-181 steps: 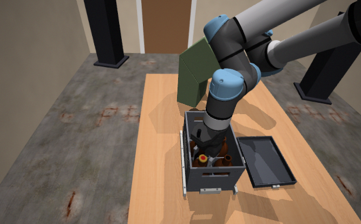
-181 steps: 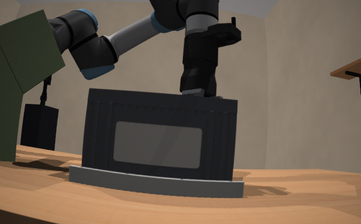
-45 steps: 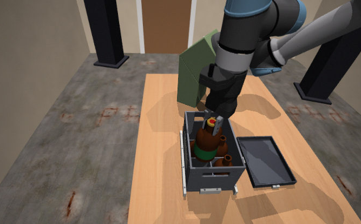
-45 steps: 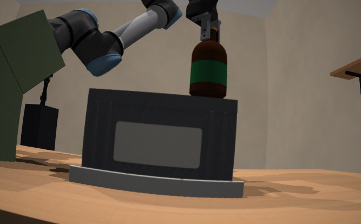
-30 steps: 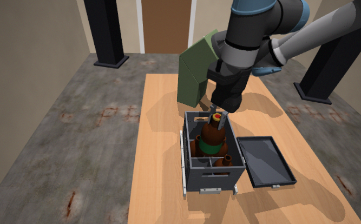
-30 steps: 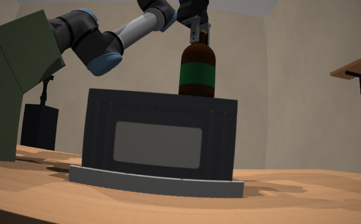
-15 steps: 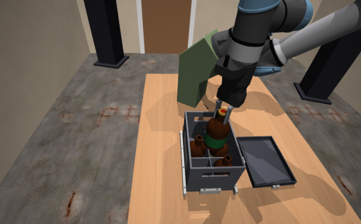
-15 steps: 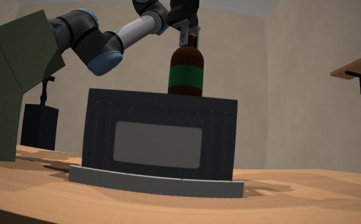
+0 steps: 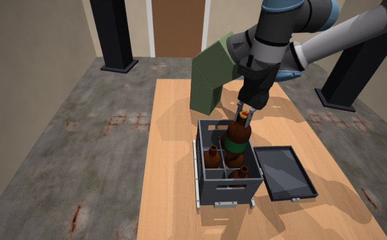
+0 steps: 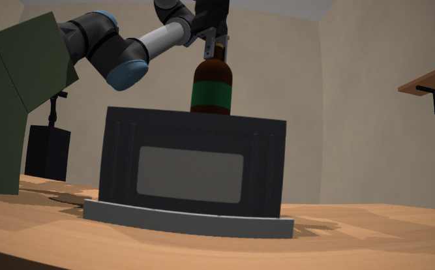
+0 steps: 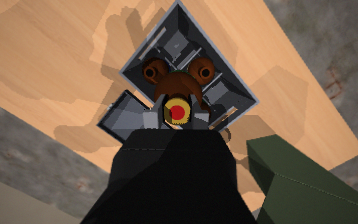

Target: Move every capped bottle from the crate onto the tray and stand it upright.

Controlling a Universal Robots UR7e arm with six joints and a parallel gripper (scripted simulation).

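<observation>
My gripper (image 9: 242, 122) (image 10: 217, 55) (image 11: 177, 102) is shut on the neck of a brown capped bottle (image 9: 238, 134) (image 10: 211, 95) (image 11: 177, 85) with a green label and a yellow and red cap. It holds the bottle upright above the grey crate (image 9: 209, 193) (image 10: 192, 134) (image 11: 190, 30); the crate wall hides its base in the exterior view. Open bottles stand in the left middle (image 9: 212, 159) (image 11: 202, 70) and near right (image 9: 239, 174) (image 11: 154, 72) compartments. Two more bottles are partly hidden by the held one; their tops do not show. The dark tray (image 9: 287, 173) (image 11: 127, 112) holds no bottle.
The tray lies close along the crate's right side in the top view. Pale strips (image 9: 196, 178) (image 10: 188, 220) lie along the crate's foot, and a small pale block (image 9: 295, 199) is at the tray's near edge. The green arm mount (image 9: 206, 77) (image 10: 4, 134) (image 11: 305, 185) stands behind the crate.
</observation>
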